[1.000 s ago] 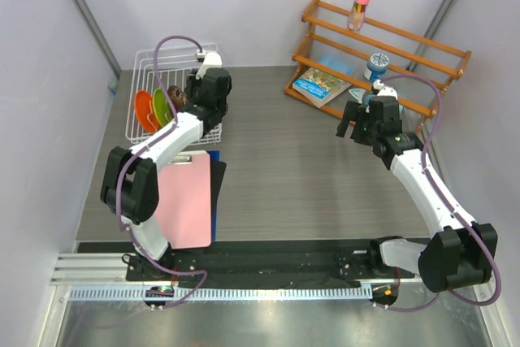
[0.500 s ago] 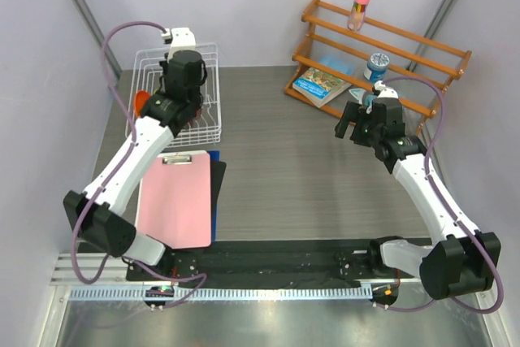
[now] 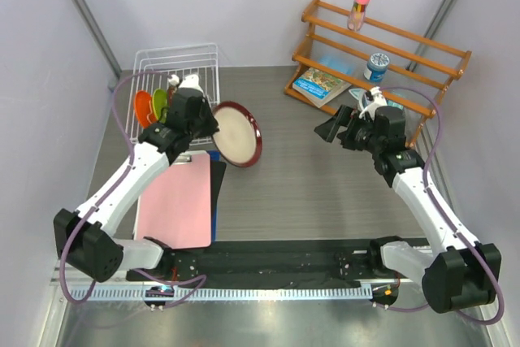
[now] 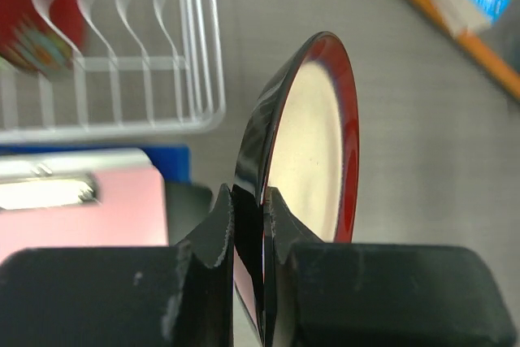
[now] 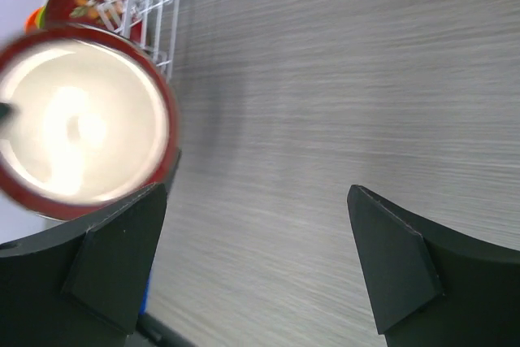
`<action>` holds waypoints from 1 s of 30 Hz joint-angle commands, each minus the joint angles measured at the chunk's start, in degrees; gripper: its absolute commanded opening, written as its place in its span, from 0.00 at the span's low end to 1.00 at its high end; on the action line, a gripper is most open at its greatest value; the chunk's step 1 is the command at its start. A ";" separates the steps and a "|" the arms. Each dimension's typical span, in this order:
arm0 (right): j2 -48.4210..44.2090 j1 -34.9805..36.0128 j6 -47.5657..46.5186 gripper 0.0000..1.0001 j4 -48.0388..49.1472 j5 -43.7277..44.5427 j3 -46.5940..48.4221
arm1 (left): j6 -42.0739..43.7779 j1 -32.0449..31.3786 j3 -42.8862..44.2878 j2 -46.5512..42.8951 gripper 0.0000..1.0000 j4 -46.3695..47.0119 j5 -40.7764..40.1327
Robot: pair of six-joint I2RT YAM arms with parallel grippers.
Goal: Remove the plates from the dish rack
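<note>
Top external view: the grey tabletop (image 3: 309, 184) carries the white wire dish rack (image 3: 183, 58) in its far left corner. A pink clipboard (image 3: 175, 201) lies along the left edge on the near side of the rack. The large cream plate (image 3: 236, 134) with the dark maroon rim is out of the rack, held in the air just off the rack's near right corner and to the right of the far end of the clipboard. It is tilted, its cream face turned up and toward the right arm.

The left gripper (image 4: 249, 209) is clenched on this plate. In the left wrist view its two fingers pinch the rim, one on each face, with the plate edge-on between them. The right gripper (image 5: 253, 197) hangs over the tabletop nearer the right edge, its jaws spread wide and grasping nothing, pointed toward the held plate.

Three plates stand among the rack's prongs: the dark red floral plate (image 4: 28, 6), the lime green plate (image 3: 160, 104) and the orange plate (image 3: 144, 108).
</note>
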 commanded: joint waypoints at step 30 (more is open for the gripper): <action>17.93 6.21 20.79 0.50 36.15 -21.91 -11.57 | -22.62 -7.66 -16.98 -2.63 0.00 36.07 19.27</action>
